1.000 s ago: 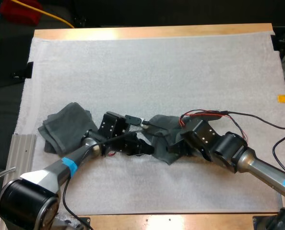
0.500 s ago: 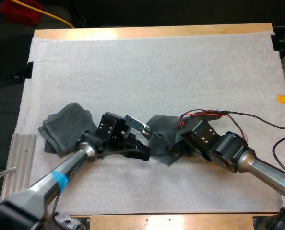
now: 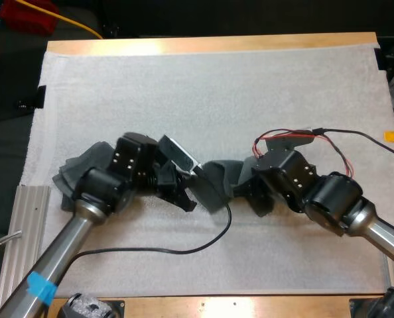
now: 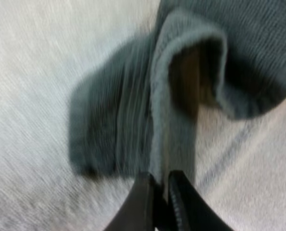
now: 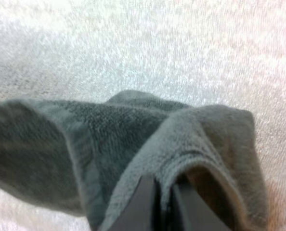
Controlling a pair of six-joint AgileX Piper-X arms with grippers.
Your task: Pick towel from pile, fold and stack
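Note:
A dark grey-green towel (image 3: 218,184) hangs bunched between my two grippers over the middle of the white mat (image 3: 210,93). My left gripper (image 3: 189,199) is shut on the towel's edge (image 4: 174,144), the cloth folding over its fingertips. My right gripper (image 3: 255,199) is shut on the towel's other end (image 5: 181,134), which drapes around its fingers. A second dark towel pile (image 3: 74,173) lies at the mat's left side, partly hidden behind my left arm.
A ribbed metal plate (image 3: 21,222) lies off the mat's left edge. Red and black wires (image 3: 283,136) loop above my right wrist. A black cable (image 3: 150,250) trails across the mat in front of my left arm.
Both grippers have lifted and pulled slightly apart with the towel, which now hangs narrower between them. My left arm has swung left and back toward the pile.

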